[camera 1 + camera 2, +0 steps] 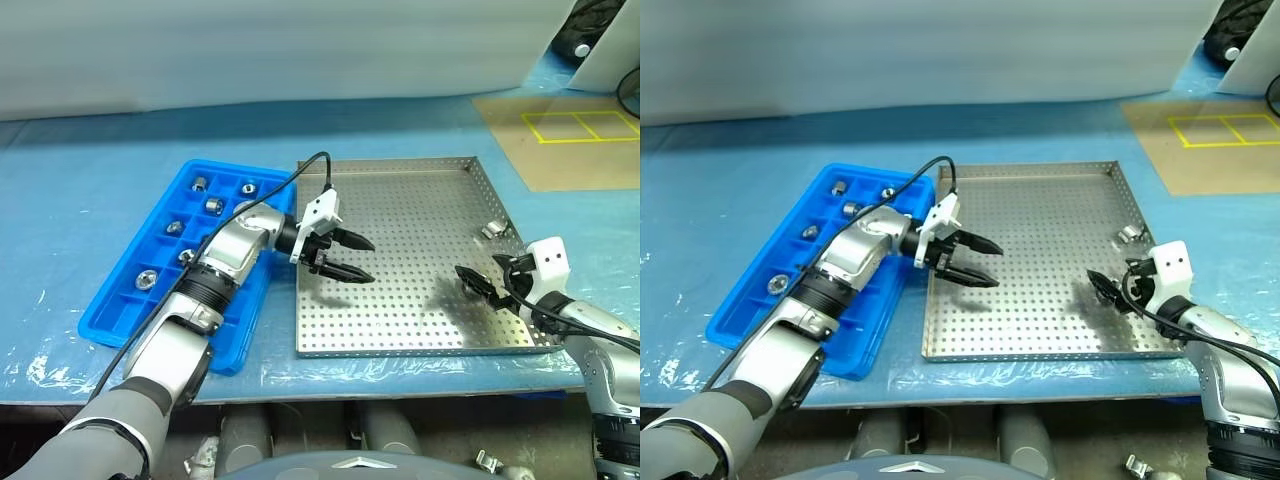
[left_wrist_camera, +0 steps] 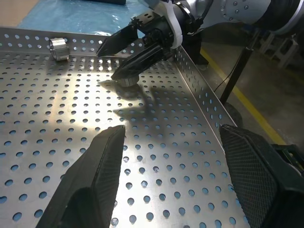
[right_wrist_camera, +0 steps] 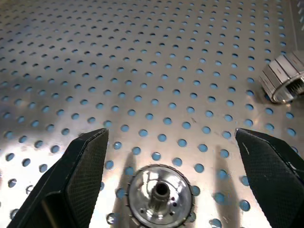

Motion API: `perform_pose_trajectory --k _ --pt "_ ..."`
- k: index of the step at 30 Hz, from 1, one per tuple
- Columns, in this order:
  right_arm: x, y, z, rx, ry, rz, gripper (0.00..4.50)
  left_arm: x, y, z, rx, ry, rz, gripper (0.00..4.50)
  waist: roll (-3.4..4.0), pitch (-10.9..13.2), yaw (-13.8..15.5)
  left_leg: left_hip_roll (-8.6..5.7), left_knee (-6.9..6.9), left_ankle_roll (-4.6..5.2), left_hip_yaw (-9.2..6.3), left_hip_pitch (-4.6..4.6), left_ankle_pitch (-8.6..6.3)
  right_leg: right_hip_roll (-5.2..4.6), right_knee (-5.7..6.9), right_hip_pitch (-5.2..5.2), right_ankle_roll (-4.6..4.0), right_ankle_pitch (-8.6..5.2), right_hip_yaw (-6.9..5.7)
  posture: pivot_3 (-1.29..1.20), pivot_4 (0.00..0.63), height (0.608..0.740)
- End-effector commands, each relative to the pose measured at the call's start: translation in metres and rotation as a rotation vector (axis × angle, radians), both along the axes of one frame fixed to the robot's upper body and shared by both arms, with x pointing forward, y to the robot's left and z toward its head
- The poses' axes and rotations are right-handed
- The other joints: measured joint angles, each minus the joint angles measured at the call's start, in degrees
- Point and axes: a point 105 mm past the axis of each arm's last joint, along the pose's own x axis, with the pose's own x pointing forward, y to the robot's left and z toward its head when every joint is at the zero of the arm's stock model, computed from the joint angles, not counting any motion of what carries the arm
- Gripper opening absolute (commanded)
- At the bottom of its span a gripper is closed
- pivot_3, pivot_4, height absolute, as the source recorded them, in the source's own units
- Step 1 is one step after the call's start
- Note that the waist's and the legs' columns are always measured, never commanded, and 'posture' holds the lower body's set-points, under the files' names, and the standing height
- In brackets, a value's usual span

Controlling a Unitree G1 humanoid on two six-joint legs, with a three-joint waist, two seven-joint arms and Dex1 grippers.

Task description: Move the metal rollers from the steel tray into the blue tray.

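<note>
The steel tray [image 1: 400,205] lies in the middle of the table, with the blue tray [image 1: 97,322] along its left side. Several metal rollers [image 1: 212,205] sit in the blue tray's compartments. My right gripper [image 3: 170,135] is open low over the steel tray's right front, one roller [image 3: 160,194] lying on the perforated floor between its fingers, untouched. Another roller [image 1: 493,230] lies near the tray's right rim, also in the wrist view [image 3: 285,78]. My left gripper [image 1: 368,260] hovers open and empty over the steel tray's left part, pointing right.
A blue plastic sheet covers the table. At the back right lies a brown board [image 1: 570,125] marked with yellow tape squares. The table's front edge runs just below both trays.
</note>
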Motion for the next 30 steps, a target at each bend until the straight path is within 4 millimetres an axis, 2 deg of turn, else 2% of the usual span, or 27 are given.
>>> perform_pose_trajectory --k 1,10,13,16,18,19,20,22,25,30 --pt "0.002 0.0 0.0 -0.018 -0.019 0.015 4.39 -0.002 0.002 0.008 -0.013 -0.028 -0.002 3.34 0.01 0.0 0.0 0.0 0.0 0.0 0.0 0.0 0.0 0.0 0.0 0.0 0.0 0.0 -0.01 -0.38 0.15 0.74" --pt "-0.003 0.0 -0.02 0.004 0.036 0.022 4.39 -0.001 0.009 0.006 -0.001 -0.029 0.023 3.34 0.04 0.0 0.0 0.0 0.03 -0.16 0.0 0.04 -0.09 -0.04 0.03 0.04 0.0 0.0 -0.01 -0.37 0.15 0.74" --pt "-0.003 0.0 -0.021 -0.007 0.035 0.018 3.78 -0.001 0.011 0.005 0.003 -0.029 0.027 3.34 0.05 0.0 0.0 0.0 0.02 -0.16 0.0 0.04 -0.09 -0.04 0.02 0.04 0.0 0.0 -0.01 -0.36 0.15 0.74" --pt "0.0 -0.001 -0.02 -0.035 0.029 0.011 2.8 0.0 0.013 0.005 0.008 -0.031 0.032 3.34 0.05 0.0 0.0 0.0 0.02 -0.16 0.0 0.04 -0.09 -0.04 0.02 0.04 0.0 0.0 -0.01 -0.36 0.15 0.74" --pt "0.002 0.006 -0.016 -0.002 0.017 0.039 2.8 0.001 0.018 0.006 0.015 -0.035 0.042 3.34 0.05 0.0 0.0 0.0 0.01 -0.16 0.0 0.06 -0.09 -0.03 0.02 0.04 0.0 0.0 0.0 -0.36 0.15 0.74" --pt "0.002 0.008 -0.015 0.003 0.014 0.046 2.27 0.001 0.021 0.006 0.02 -0.037 0.048 3.34 0.05 0.0 0.0 0.0 0.01 -0.16 0.0 0.06 -0.09 -0.03 0.02 0.04 0.0 0.0 -0.01 -0.36 0.15 0.74" --pt "0.004 0.009 -0.016 -0.024 0.016 0.053 2.09 0.003 0.026 0.006 0.029 -0.043 0.062 3.34 0.05 0.0 0.0 0.01 0.01 -0.16 0.0 0.07 -0.09 -0.03 0.03 0.04 0.0 0.0 -0.01 -0.35 0.15 0.74" --pt "0.007 0.011 -0.017 -0.061 0.014 0.061 2.09 0.006 0.033 0.007 0.04 -0.049 0.08 3.34 0.05 0.0 -0.1 0.03 0.0 -0.17 0.0 0.1 -0.09 -0.02 0.03 0.04 0.0 0.0 -0.01 -0.34 0.15 0.74" --pt "0.015 0.031 -0.001 -0.059 -0.041 0.13 2.09 0.009 0.05 0.011 0.061 -0.068 0.12 3.34 0.07 0.0 -0.1 0.03 -0.02 -0.19 0.0 0.11 -0.09 -0.02 0.04 0.04 0.0 0.0 0.0 -0.33 0.15 0.74" --pt "0.036 0.071 0.039 -0.009 -0.157 0.258 2.09 0.009 0.076 0.02 0.097 -0.098 0.17 3.34 0.25 0.1 0.0 0.06 -0.07 -0.21 0.02 0.12 -0.09 -0.03 0.07 -0.03 0.0 0.0 0.02 -0.28 0.15 0.74"
